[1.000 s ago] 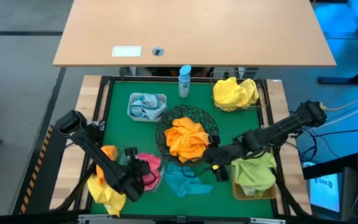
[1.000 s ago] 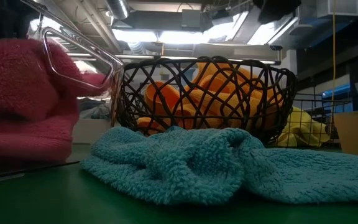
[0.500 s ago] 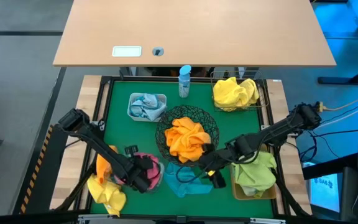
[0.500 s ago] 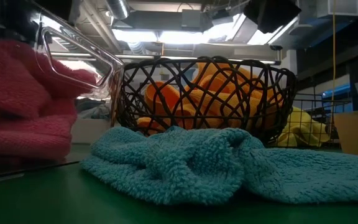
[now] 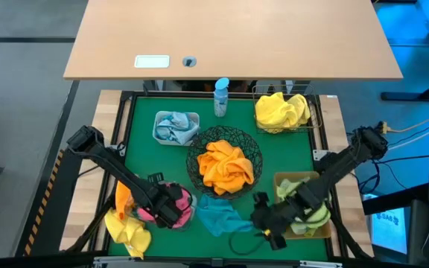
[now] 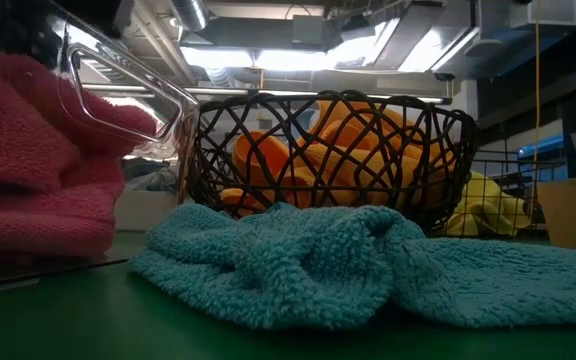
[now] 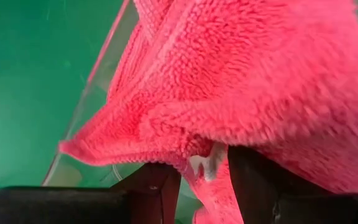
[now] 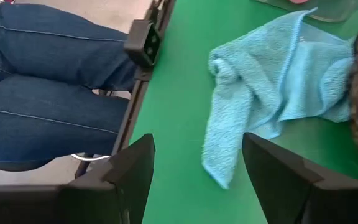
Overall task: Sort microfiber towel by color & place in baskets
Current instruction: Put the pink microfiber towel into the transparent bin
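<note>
The green felt-covered surface [image 5: 270,152] carries five containers. At centre stands the round black wire-mesh bowl [image 5: 196,146] holding an orange towel [image 5: 225,165]; toward the back are the square wire basket [image 5: 258,94] with yellow towels [image 5: 281,109] and the white rectangular tub [image 5: 157,117] with a grey-blue cloth [image 5: 176,128]. The tan rectangular bin [image 5: 284,180] with a lime-green towel [image 5: 308,216] sits at the near right, the clear plastic tray [image 7: 89,102] at the near left.

My left gripper [image 7: 202,174] sits over that tray, its fingers parted around a fold of the pink microfiber towel [image 7: 241,68]; I cannot tell whether they grip it or have let go. My right gripper [image 8: 194,165] hovers at the near edge, fingers wide apart and empty, just beside the loose teal microfiber towel [image 5: 218,214].

The teal towel lies crumpled on the surface between bowl and near edge, its long axis running roughly from side to side.

Risks, as I judge them: pink pile may snag on a finger and drag back out as I lift; the teal towel, if pinched by one corner, may trail against the bowl. Yellow and orange cloths [image 5: 127,221] just inside the left edge remain unsorted.
</note>
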Controlling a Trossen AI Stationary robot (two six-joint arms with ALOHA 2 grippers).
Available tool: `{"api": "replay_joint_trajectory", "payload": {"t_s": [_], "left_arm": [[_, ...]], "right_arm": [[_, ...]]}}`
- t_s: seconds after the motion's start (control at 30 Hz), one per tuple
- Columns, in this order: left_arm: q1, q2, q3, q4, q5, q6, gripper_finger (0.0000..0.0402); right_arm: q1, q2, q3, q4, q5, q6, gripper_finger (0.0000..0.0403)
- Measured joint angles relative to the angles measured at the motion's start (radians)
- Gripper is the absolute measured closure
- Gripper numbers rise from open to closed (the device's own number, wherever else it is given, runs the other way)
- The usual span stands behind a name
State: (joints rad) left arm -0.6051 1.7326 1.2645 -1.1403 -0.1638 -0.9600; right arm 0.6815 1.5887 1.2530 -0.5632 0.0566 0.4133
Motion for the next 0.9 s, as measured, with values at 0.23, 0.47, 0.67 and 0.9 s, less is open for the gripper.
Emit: {"api": "replay_joint_trajectory", "payload": {"t_s": [0.23, 0.47, 0.67, 0.9], "left_arm": [[-0.027, -0.019, 0.069, 0.000, -0.008, 0.044, 0.0276], [-0.058, -0.019, 0.146, -0.001, -0.010, 0.100, 0.0276], [-0.073, -0.019, 0.204, -0.001, -0.009, 0.107, 0.0276], [-0.087, -0.019, 0.244, -0.019, -0.006, 0.151, 0.0276]], "right_arm": [[0.120, 0.019, 0.000, 0.020, 0.131, 0.108, 0.0162], [0.172, 0.104, 0.000, 0.037, 0.252, 0.197, 0.0162], [0.160, 0.185, 0.000, 0.031, 0.286, 0.212, 0.0162], [0.132, 0.269, 0.000, -0.008, 0.289, 0.211, 0.0162]]}}
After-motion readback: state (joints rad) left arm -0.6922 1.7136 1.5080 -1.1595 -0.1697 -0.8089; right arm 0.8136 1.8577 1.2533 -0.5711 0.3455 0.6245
